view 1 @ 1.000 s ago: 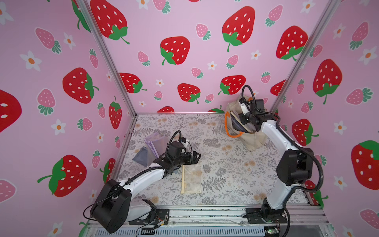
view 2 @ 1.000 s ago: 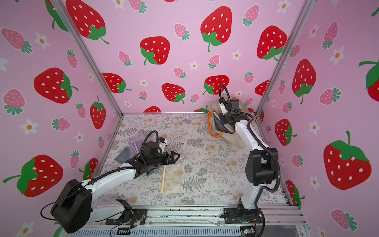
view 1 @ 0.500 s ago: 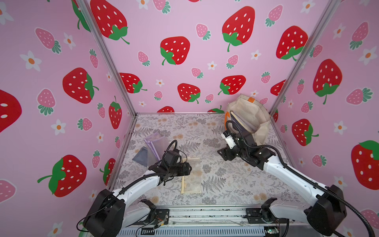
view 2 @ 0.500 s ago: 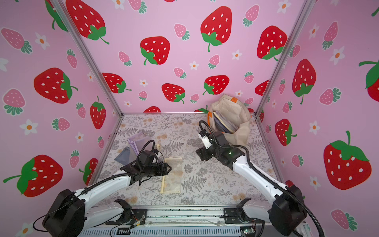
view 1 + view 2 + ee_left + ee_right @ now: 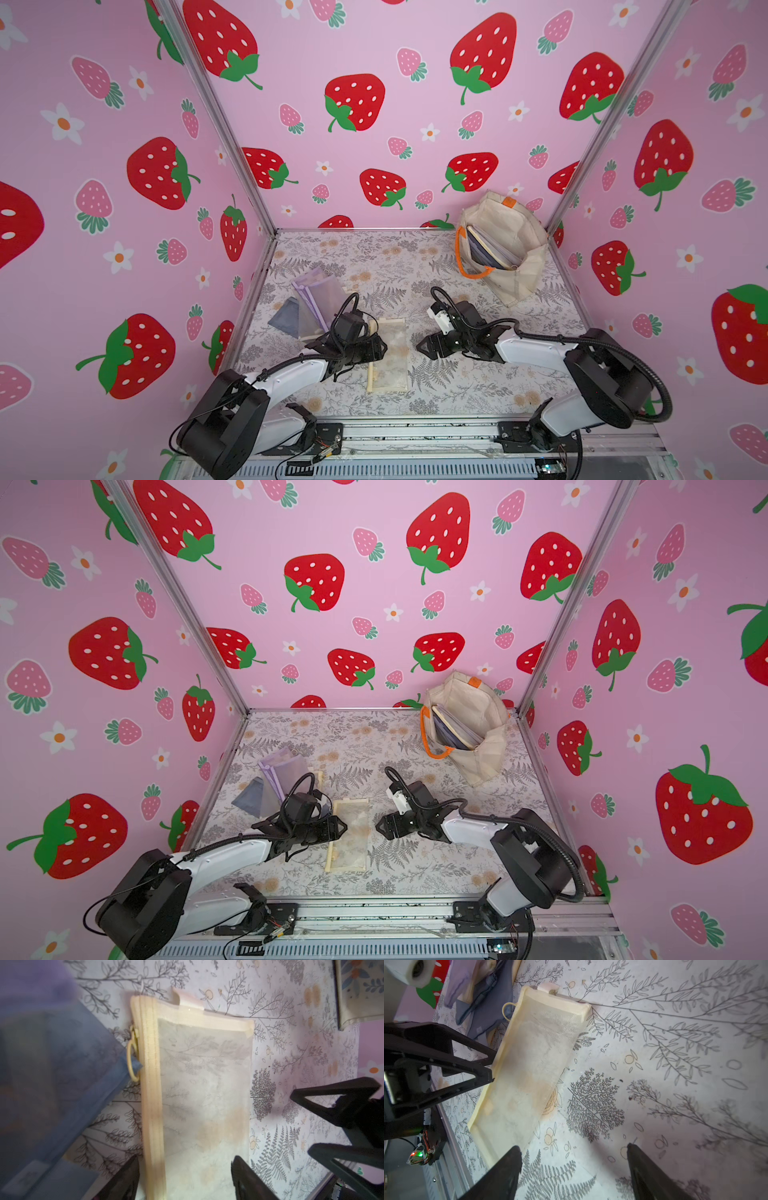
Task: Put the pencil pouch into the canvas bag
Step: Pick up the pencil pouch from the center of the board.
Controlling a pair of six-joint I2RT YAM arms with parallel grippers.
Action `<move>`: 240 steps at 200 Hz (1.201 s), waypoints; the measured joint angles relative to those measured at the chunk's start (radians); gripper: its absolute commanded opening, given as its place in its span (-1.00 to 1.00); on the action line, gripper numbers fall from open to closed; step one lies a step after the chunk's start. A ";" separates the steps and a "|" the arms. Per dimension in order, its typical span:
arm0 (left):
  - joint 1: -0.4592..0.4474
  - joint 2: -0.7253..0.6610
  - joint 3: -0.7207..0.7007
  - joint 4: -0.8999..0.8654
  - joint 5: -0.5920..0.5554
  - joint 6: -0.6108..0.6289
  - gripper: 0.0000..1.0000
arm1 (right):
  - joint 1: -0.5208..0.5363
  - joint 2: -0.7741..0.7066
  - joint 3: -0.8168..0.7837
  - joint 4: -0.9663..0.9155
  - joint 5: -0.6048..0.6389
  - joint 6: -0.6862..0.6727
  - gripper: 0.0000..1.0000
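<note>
right tool came off canvas bag, spread wide, empty; left tool spread astride pencil pouch; bag holds flat items.

walls: pink, strawberry print | floor: grey fern-patterned sheet | frame: aluminium posts

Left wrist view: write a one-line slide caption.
Open left jaws poised over a cream mesh pouch lying flat on the fern-print tabletop.
</note>
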 measured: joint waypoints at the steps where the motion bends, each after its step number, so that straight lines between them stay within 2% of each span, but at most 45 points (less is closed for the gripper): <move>1: -0.001 0.002 0.000 0.003 0.000 0.000 0.29 | 0.000 0.002 0.000 0.002 -0.001 0.000 0.62; 39: -0.045 0.113 0.013 0.160 0.034 -0.032 0.01 | 0.000 0.100 0.030 0.126 -0.020 0.022 0.62; 83: -0.084 0.188 0.031 0.247 0.045 -0.066 -0.26 | -0.005 0.168 0.041 0.259 -0.053 0.051 0.60; 129: -0.103 0.225 0.042 0.254 0.048 -0.089 -0.86 | -0.019 0.150 0.014 0.277 -0.059 0.067 0.60; 135: -0.103 0.226 0.043 0.251 0.047 -0.089 -1.00 | -0.021 0.138 0.006 0.268 -0.059 0.069 0.60; 184: -0.105 0.199 0.044 0.213 0.047 -0.085 -1.00 | -0.042 -0.015 -0.041 0.114 -0.044 0.058 0.64; 240: -0.105 -0.060 0.082 0.072 0.019 -0.044 -1.00 | -0.105 -0.320 -0.037 -0.095 -0.022 0.018 0.69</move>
